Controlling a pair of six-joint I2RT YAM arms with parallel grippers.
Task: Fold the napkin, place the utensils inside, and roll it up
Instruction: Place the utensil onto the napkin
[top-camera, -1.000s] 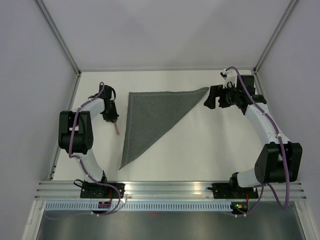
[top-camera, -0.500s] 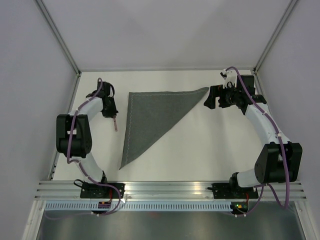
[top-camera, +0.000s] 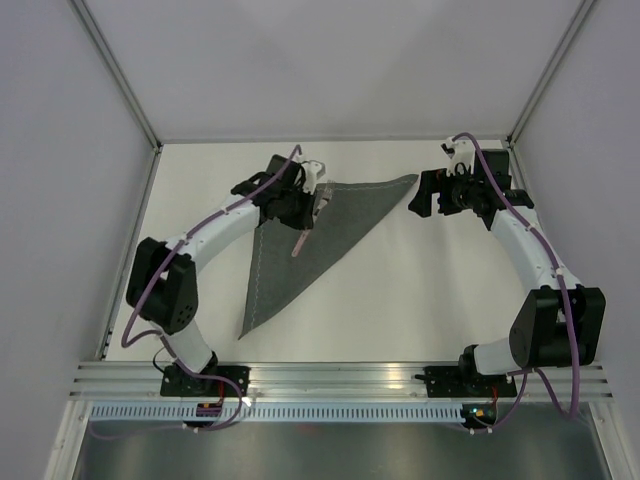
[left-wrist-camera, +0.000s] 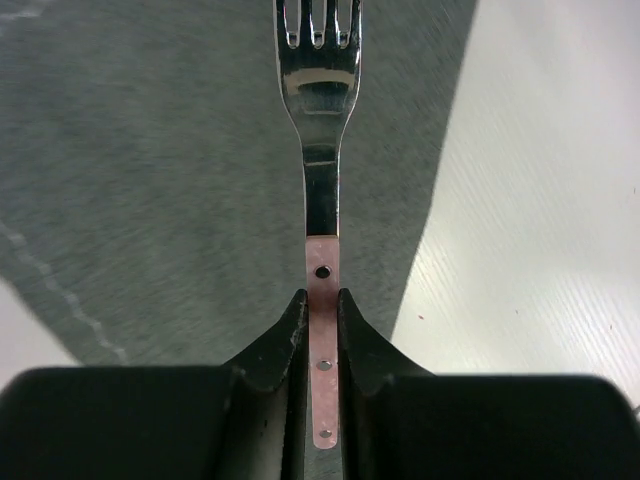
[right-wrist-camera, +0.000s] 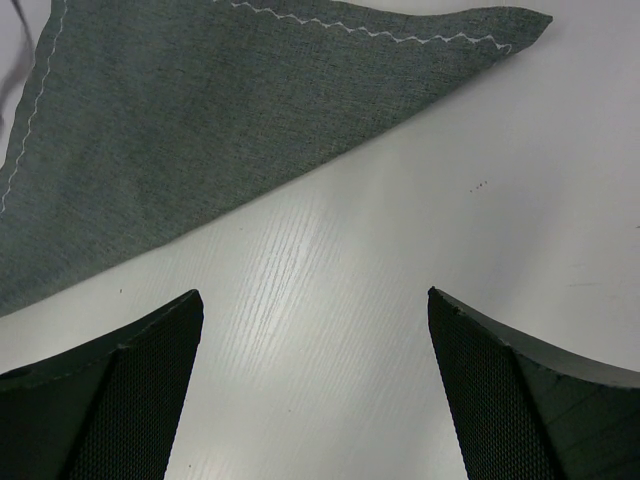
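Observation:
The napkin lies folded into a dark grey triangle with a light stitched hem, its tip pointing right. My left gripper hangs over its upper left part, shut on the pink handle of a fork. In the left wrist view the handle sits clamped between the fingers of the left gripper, and the steel tines of the fork reach out over the napkin. My right gripper stands open just right of the napkin's tip, nothing in the right gripper. The napkin lies beyond it.
The white table is bounded by grey walls on the left, back and right. An aluminium rail with both arm bases runs along the near edge.
My left arm has swung from the table left of the napkin to above the napkin, carrying the fork with it. The right arm has not moved.

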